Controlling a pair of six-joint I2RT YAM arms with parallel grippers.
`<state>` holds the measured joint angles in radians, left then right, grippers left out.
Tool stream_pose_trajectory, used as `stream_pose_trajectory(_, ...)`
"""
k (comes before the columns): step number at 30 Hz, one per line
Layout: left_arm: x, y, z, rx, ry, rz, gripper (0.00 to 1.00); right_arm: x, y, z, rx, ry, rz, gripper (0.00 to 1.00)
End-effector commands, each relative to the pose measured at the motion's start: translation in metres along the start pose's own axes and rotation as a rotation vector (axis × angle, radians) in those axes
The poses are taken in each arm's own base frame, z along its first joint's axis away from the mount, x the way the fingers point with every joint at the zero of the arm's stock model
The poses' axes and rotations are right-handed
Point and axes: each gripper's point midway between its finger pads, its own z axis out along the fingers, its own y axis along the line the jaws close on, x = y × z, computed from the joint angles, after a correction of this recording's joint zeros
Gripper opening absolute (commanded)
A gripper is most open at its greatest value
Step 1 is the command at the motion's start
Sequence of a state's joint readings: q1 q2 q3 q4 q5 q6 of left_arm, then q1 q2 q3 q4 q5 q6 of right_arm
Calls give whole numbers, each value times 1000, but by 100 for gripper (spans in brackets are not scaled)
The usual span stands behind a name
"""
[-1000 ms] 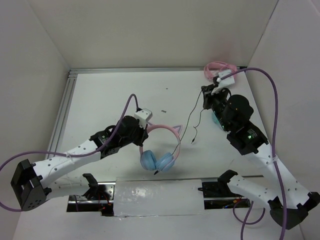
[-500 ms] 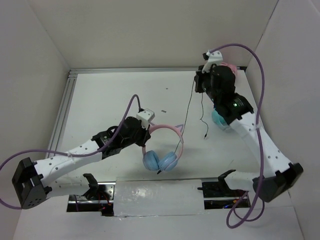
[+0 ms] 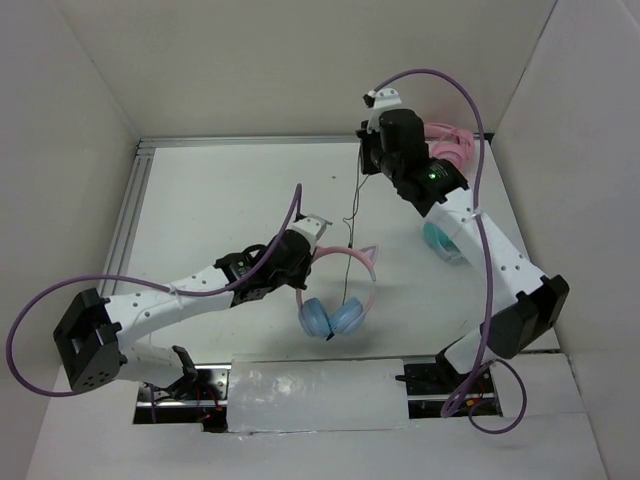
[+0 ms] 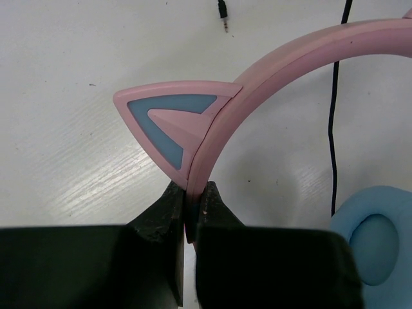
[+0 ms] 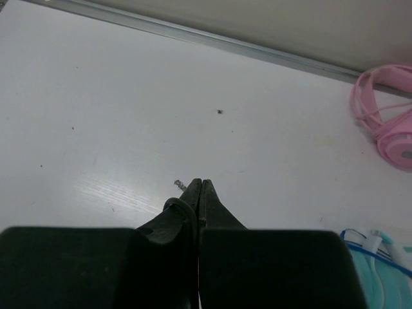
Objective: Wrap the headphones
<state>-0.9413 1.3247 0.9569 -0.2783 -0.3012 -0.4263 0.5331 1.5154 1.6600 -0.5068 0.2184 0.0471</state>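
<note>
Pink, smooth cat-eared headphones in left hand.

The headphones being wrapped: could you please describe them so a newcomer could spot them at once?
Above the white table, look front and centre, where the left gripper pinches a headband. These headphones pair a pink cat-eared band with light blue cups, unlike the all-pink pair and the teal pair to the right.
</note>
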Motion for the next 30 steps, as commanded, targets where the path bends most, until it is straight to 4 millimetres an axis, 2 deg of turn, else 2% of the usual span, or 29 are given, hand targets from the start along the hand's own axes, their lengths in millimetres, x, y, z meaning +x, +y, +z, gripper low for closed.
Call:
stream_pose_trajectory(1,-28,-3,-11,32,-60,-67,0,-42,-17,-44,13,-171,29,0)
stream_pose_trajectory(2,-28,6,-10,-3,-40,-86,0,-44,-14,-51,-1,-184,22,0)
stream_pose_trajectory(3,-25,17,-7,-67,-4,-126,0,-44,3,-65,-47,-203,0,0)
stream_pose_trajectory(4,-21,22,0,-101,7,-119,0,-49,1,-72,-48,-221,4,0)
stream_pose_trajectory(5,-17,35,-3,-160,56,-144,0,-51,4,-81,-57,-232,-28,0)
stream_pose_trajectory(6,-16,40,-1,-200,79,-205,0,-58,13,-96,-84,-259,-36,0)
stream_pose_trajectory(7,-9,48,5,-247,118,-221,0,-59,16,-102,-90,-266,-41,0)
stream_pose_trajectory(8,-14,57,3,-284,121,-265,0,-58,15,-107,-76,-262,-45,0)
stream_pose_trajectory(9,-4,65,1,-332,162,-318,0,-59,19,-117,-82,-275,-42,0)
stream_pose_trajectory(10,-10,77,-2,-365,158,-366,0,-51,19,-119,-74,-258,-48,0)
stream_pose_trajectory(11,-12,83,-5,-388,157,-418,0,-51,19,-128,-76,-273,-50,0)
stream_pose_trajectory(12,-17,98,-11,-446,149,-479,0,-43,31,-134,-127,-265,-53,0)
stream_pose_trajectory(13,-18,105,-15,-468,158,-487,0,-35,36,-132,-140,-245,-65,0)
stream_pose_trajectory(14,-22,111,-18,-493,155,-524,0,-31,45,-140,-189,-249,-58,0)
stream_pose_trajectory(15,-28,123,-24,-525,147,-549,0,-16,57,-139,-222,-220,-69,0)
stream_pose_trajectory(18,-42,139,-35,-573,119,-631,0,5,73,-149,-266,-192,-18,0)
stream_pose_trajectory(19,-48,151,-39,-607,97,-683,0,17,79,-150,-287,-170,8,0)
stream_pose_trajectory(20,-56,161,-44,-631,87,-718,0,21,87,-151,-324,-169,20,0)
stream_pose_trajectory(21,-63,164,-46,-637,74,-746,0,40,100,-151,-378,-133,12,0)
stream_pose_trajectory(23,-72,170,-48,-663,52,-789,0,53,117,-158,-473,-112,18,0)
stream_pose_trajectory(24,-84,174,-52,-663,24,-811,0,70,133,-159,-556,-84,4,0)
stream_pose_trajectory(26,-101,180,-55,-643,-10,-831,0,80,148,-165,-630,-78,9,1)
stream_pose_trajectory(27,-117,181,-56,-594,-55,-795,0,96,153,-164,-655,-45,5,1)
stream_pose_trajectory(28,-126,181,-57,-558,-77,-781,0,103,153,-161,-647,-36,13,1)
stream_pose_trajectory(29,-132,178,-56,-502,-90,-766,0,107,150,-158,-620,-31,26,0)
stream_pose_trajectory(30,-139,183,-60,-477,-111,-728,0,115,139,-147,-545,-27,42,0)
